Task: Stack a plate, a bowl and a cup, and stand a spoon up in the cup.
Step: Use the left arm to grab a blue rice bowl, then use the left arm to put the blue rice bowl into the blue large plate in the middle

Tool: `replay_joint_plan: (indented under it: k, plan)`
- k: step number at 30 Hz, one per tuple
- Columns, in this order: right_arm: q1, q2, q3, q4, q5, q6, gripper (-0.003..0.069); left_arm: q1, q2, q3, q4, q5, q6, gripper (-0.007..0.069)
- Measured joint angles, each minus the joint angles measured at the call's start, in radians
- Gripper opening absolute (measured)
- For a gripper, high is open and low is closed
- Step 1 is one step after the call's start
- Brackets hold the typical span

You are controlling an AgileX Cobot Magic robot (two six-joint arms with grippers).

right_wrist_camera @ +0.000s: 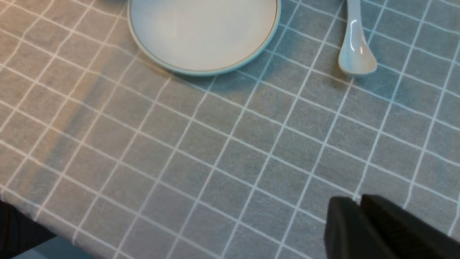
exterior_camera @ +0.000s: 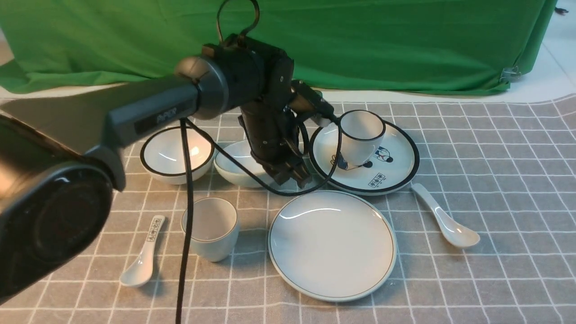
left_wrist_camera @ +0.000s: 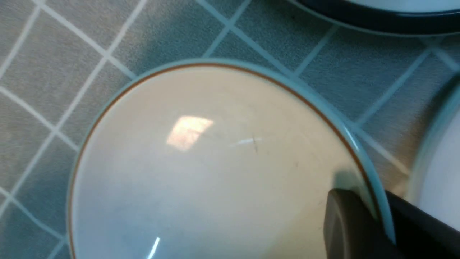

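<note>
My left hand pinches the rim of the bowl, one finger inside, one outside. The plate lies just beside this hand. My right hand has its fingers together, holding nothing. My left arm hides much of the bowl in the front view.

Dark grey arm, black cable, black tool

Bright even light, window glare inside the bowl, soft shadows, left arm blurred
</note>
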Motion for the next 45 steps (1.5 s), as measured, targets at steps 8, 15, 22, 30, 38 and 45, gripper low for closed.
replay_joint_plan:
  k: [8, 15, 22, 30, 38, 45]
  plan:
    - [0.000, 0.000, 0.000, 0.000, 0.000, -0.001, 0.0097, -0.167, -0.178, 0.083, -0.045, 0.055, -0.002, 0.0027]
    - [0.001, 0.000, 0.000, 0.000, 0.004, -0.005, 0.0104, -0.324, -0.199, 0.279, -0.019, -0.047, -0.012, 0.0027]
    - [0.001, 0.002, 0.000, 0.000, 0.006, -0.005, 0.0108, -0.324, -0.194, 0.325, 0.028, -0.182, -0.015, 0.0027]
    - [0.001, 0.003, 0.000, 0.004, 0.007, -0.005, 0.0118, -0.323, -0.168, 0.327, 0.021, -0.188, -0.009, 0.0034]
    - [0.001, 0.003, 0.000, 0.004, 0.007, -0.005, 0.0120, -0.323, -0.151, 0.328, -0.028, -0.166, 0.045, 0.0179]
    - [0.001, 0.003, 0.000, 0.004, 0.007, -0.004, 0.0120, -0.323, -0.160, 0.324, -0.059, -0.130, 0.047, 0.0412]
